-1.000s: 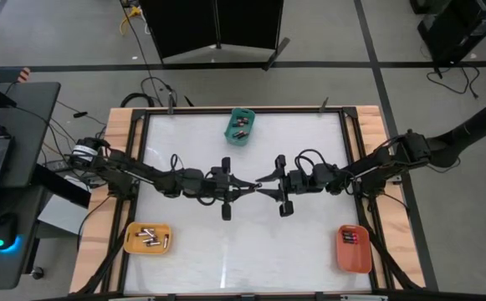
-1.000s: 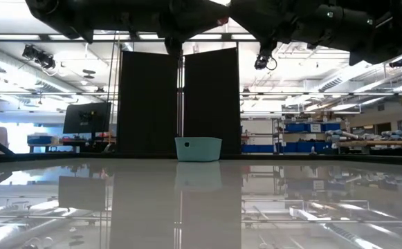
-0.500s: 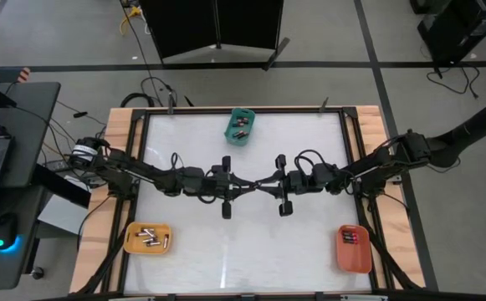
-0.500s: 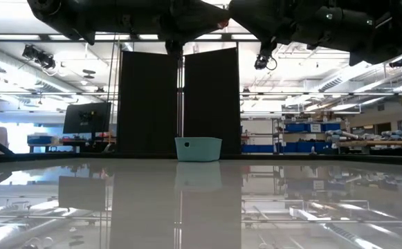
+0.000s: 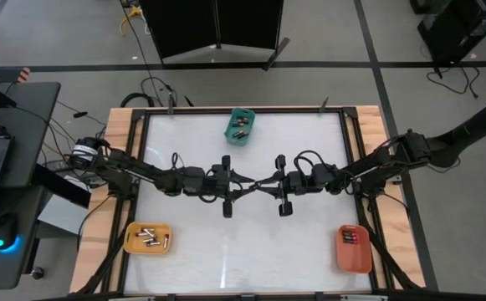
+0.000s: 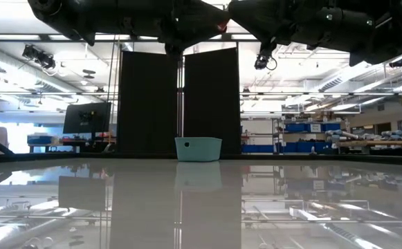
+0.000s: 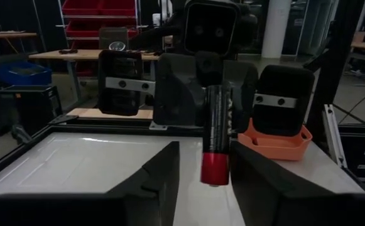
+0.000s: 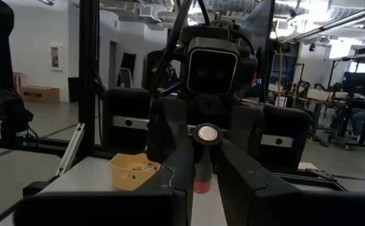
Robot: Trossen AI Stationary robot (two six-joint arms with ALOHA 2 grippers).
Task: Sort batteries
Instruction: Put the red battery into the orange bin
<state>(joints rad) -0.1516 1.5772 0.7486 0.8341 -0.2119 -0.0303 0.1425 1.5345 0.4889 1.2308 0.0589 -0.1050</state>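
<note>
Both arms meet over the table's middle, high above it. A dark battery (image 7: 215, 125) with a red lower end stands about upright between them. My right gripper (image 8: 205, 147) reaches in from the table's right and is shut on the battery. My left gripper (image 7: 210, 182) comes from the left and is open, one finger on either side of the battery's red end (image 7: 215, 168). In the high view the two grippers' tips, left (image 5: 248, 186) and right (image 5: 265, 184), overlap. More batteries lie in the trays. My right gripper pinches the battery between its two fingers (image 8: 181, 164), just below its silvery top end (image 8: 206, 133). The fingers come about level from the table's right and lie across the battery. The battery is lifted clear of the table, about upright, red end down.
A teal tray (image 5: 240, 127) with batteries stands at the far edge's middle. A yellow tray (image 5: 148, 238) holds several batteries near the left front corner. An orange tray (image 5: 353, 248) with batteries sits near the right front corner. The glossy white tabletop (image 5: 243, 251) lies between them.
My right gripper has shut on the battery, and after that my left gripper has opened and let go of it. Both arms have stayed where they were, and the battery has kept its place between them.
</note>
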